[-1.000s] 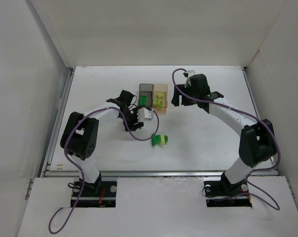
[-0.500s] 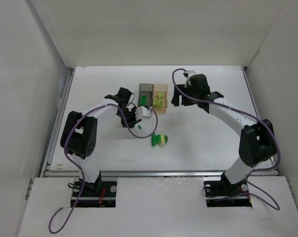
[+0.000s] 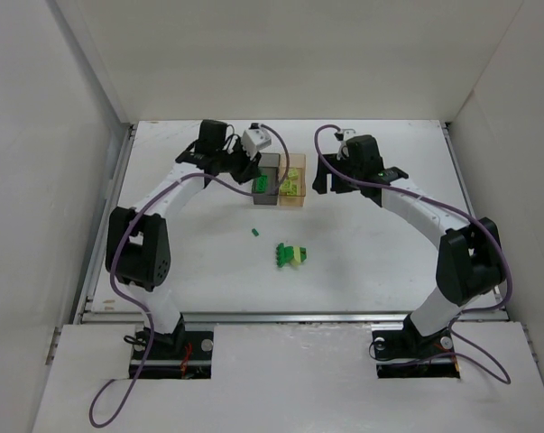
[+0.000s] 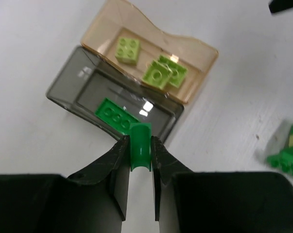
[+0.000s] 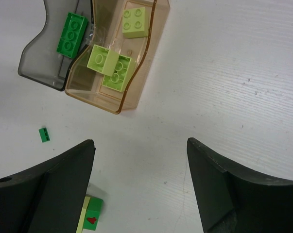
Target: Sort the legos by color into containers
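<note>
My left gripper (image 4: 140,154) is shut on a dark green lego (image 4: 140,145) and holds it over the near rim of the smoky grey bin (image 4: 71,85). One dark green brick (image 4: 115,116) lies in that bin. The orange-tan bin (image 4: 197,73) next to it holds three pale yellow-green bricks (image 4: 127,49). In the top view the left gripper (image 3: 253,170) is at the grey bin (image 3: 268,194). My right gripper (image 5: 140,141) is open and empty, above the table just right of the orange bin (image 3: 293,199); it also shows in the top view (image 3: 328,185).
A tiny dark green piece (image 3: 254,233) lies on the table in front of the bins; it shows in the right wrist view too (image 5: 44,135). A small clump of green and pale legos (image 3: 291,255) lies nearer the front. White walls stand around the table.
My left gripper has moved from low over the table in front of the bins up and back to the grey bin. The tiny dark green piece now shows where it was. The right arm is still.
</note>
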`<state>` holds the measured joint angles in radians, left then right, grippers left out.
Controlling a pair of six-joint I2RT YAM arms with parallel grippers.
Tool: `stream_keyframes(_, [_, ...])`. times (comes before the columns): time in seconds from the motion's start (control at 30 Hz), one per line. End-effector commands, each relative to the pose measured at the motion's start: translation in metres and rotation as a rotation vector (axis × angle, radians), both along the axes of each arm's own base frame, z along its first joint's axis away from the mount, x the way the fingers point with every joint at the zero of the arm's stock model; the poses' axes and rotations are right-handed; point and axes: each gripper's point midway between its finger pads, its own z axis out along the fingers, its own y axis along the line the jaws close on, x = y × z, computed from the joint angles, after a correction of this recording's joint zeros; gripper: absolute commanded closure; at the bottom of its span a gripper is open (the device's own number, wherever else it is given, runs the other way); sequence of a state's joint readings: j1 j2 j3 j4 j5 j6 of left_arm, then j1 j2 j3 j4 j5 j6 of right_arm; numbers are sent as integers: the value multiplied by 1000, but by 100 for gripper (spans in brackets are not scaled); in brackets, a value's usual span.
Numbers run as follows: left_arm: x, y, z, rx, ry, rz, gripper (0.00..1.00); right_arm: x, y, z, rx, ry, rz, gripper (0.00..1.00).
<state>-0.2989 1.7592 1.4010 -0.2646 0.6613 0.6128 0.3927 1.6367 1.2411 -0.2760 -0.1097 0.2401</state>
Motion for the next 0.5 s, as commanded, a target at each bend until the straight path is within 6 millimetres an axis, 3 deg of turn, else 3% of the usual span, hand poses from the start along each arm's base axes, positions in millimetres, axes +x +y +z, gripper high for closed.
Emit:
stream_keyframes(0.0, [36,-23,33,-124,-113,123,96,17,5,30,44,-80,-9,18])
stream_keyframes(0.07, [48,-22,26,-100,-120,143,90,17,5,30,44,-80,-9,18])
stream_keyframes(0.2, [53,-28,28,-90,-130,91,56,17,5,30,44,-80,-9,18])
stream_keyframes(0.23, [50,-29,27,-89,-126,75,38,17,5,30,44,-80,-9,18])
stream_keyframes(0.33, [46,-31,41,-106,-154,52,6,15,5,26,41,-71,-9,18])
stream_keyframes(0.4, [35,-27,49,-75,-184,8,3,15,5,26,41,-71,-9,18])
stream_keyframes(0.47, [15,-22,46,-31,-199,-71,9,12,4,26,40,-70,-9,18])
